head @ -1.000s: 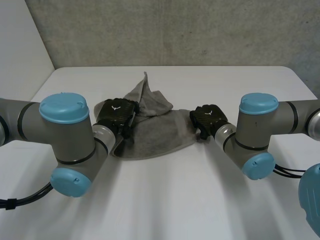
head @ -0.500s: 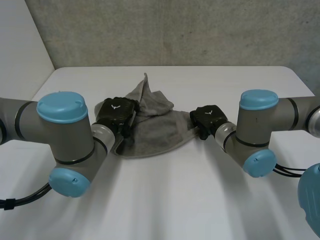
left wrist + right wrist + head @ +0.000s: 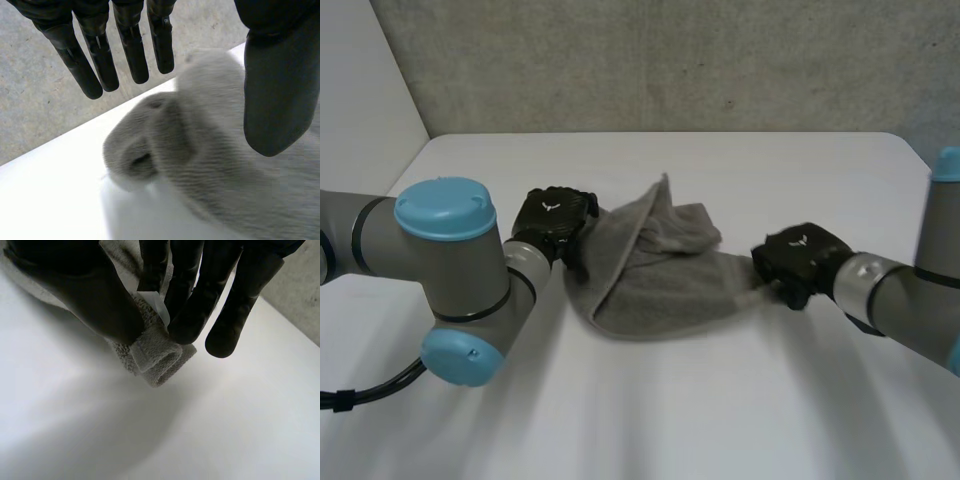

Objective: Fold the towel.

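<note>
A grey towel lies crumpled in the middle of the white table, one fold standing up at its far side. My right hand is at the towel's right end, and in the right wrist view the thumb and fingers pinch a rolled corner of the towel with its white label. My left hand hovers at the towel's left edge. In the left wrist view its fingers are straight and spread over the towel, holding nothing.
A grey concrete wall stands behind the table's far edge. A white panel closes the far left. Bare tabletop lies in front of the towel and to both sides.
My right hand closed on the towel's right corner and pulled it to the right. The whole towel slid right with it. My left hand stayed where it was, fingers still straight.
</note>
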Robot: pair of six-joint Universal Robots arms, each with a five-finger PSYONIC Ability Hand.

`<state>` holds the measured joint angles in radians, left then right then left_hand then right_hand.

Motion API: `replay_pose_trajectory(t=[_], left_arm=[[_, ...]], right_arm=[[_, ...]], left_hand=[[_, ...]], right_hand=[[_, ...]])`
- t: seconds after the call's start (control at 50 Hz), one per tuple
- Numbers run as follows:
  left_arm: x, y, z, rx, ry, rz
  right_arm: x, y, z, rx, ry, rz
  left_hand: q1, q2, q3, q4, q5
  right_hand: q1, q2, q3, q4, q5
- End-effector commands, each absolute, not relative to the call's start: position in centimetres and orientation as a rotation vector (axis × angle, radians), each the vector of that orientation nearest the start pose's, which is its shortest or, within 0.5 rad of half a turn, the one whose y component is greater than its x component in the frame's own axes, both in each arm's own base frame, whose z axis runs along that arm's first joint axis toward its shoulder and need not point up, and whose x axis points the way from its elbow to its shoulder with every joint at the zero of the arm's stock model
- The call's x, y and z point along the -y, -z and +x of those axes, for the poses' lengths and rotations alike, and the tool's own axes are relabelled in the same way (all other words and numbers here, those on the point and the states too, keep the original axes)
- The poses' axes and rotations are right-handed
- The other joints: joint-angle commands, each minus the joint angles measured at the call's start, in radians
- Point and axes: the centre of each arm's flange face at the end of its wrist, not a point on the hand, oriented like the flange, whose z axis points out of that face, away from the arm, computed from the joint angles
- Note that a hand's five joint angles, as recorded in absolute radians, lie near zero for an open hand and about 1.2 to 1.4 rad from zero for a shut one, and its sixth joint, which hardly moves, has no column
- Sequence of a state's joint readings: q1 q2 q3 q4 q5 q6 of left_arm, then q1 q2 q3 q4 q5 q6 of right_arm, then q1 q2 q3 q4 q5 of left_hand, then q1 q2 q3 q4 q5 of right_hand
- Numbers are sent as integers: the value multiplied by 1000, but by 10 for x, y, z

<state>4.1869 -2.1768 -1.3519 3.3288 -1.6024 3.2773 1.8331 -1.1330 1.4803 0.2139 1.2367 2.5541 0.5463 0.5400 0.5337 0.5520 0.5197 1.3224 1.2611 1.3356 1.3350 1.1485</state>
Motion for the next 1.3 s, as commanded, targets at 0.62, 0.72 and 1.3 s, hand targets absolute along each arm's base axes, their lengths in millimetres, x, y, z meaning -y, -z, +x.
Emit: replay_pose_trajectory(t=[0.62,0.72,1.3], left_arm=[[299,-137,-402,-2501,2099,975],[314,-129,-396,-2496,2017,877],[282,-170,-243,-2558,1761,144]], right_arm=[[245,-155,220,-2236,1433,-1391],[245,-156,220,-2236,1438,-1390],[269,-174,220,-2252,1603,-1322]], left_hand=[[-42,-36,-30,-48,-190],[401,407,414,395,253],[496,503,509,491,348]], right_hand=[[74,135,61,61,73],[74,135,61,61,73],[74,135,61,61,73]])
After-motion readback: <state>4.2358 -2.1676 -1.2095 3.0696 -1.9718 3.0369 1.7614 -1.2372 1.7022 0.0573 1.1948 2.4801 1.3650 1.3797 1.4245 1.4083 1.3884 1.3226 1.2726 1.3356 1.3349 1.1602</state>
